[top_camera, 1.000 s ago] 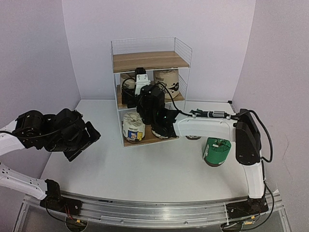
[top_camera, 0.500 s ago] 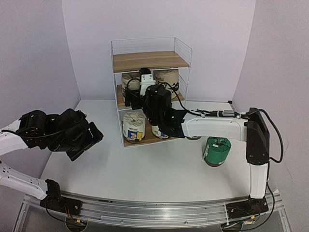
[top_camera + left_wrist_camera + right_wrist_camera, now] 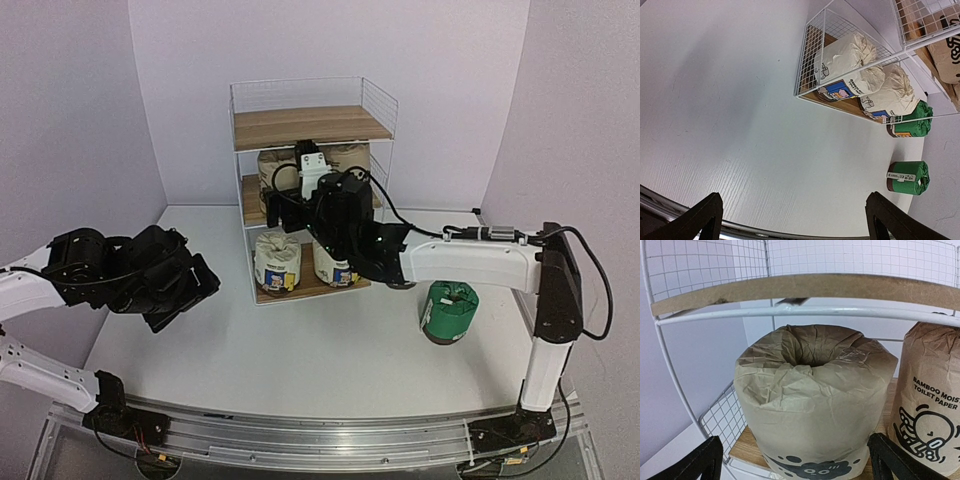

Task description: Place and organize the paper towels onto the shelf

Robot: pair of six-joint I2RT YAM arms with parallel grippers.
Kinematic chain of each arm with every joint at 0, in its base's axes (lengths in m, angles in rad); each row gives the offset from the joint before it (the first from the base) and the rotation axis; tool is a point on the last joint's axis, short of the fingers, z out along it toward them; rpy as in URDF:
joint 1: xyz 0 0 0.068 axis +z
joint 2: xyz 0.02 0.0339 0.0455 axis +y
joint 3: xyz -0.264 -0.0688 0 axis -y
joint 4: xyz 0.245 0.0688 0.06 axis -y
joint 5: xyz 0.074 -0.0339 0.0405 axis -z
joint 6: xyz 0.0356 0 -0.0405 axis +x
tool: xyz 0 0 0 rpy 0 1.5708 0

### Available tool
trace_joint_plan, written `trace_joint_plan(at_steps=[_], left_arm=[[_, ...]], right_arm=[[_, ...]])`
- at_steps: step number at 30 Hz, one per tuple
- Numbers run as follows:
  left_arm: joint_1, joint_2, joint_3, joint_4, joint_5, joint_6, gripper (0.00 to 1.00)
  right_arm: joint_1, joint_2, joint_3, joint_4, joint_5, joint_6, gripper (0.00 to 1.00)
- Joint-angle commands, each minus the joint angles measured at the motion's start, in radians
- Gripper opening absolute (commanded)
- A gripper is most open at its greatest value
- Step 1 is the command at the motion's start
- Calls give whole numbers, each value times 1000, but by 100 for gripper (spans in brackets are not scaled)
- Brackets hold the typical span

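Since the earlier frames the right arm has moved sideways at the middle level of the shelf [image 3: 238, 150], uncovering the right white roll [image 3: 334, 266], and its fingers have spread further; the left arm has shifted slightly toward the shelf. Right end effector [image 3: 284, 203]: jaws wide apart, gripping nothing, set at the near face of the shelf and pointed at the left beige roll [image 3: 810, 405]. That roll stands upright on the middle board [image 3: 740, 450], gathered top uppermost, under the top board [image 3: 790, 287], close to the left mesh side. The right beige roll [image 3: 930, 410], with black print, stands just beside it on the same board. Below, the left white roll [image 3: 277, 262] and the right white roll stand side by side on the bottom board, labels facing near. Outside the shelf, the far green roll [image 3: 910, 125] sits on the desk [image 3: 300, 365] just beside the shelf's right lower corner, largely hidden behind the right arm in the overhead view. The near green roll [image 3: 448, 312] stands upright on the desk, nearer and further right, apart from the shelf. Left end effector [image 3: 196, 284]: jaws wide apart, gripping nothing, held above the left part of the desk, well apart from every roll.
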Motion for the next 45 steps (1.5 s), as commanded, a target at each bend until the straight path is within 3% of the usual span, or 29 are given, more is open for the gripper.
trace_joint_plan(at_steps=[1, 28, 35, 41, 45], left_arm=[[1, 6, 32, 24, -1, 17, 100], [0, -23, 0, 41, 11, 31, 100], [1, -47, -16, 41, 20, 39, 100], [1, -71, -35, 45, 25, 42, 100], [0, -79, -38, 48, 29, 48, 100]], right_arm=[[-1, -64, 18, -70, -47, 22, 98], [-7, -214, -38, -346, -196, 138, 98], [-70, -283, -89, -375, -337, 197, 98], [-153, -288, -84, -376, -624, 277, 97], [-165, -249, -50, -376, -651, 273, 96]])
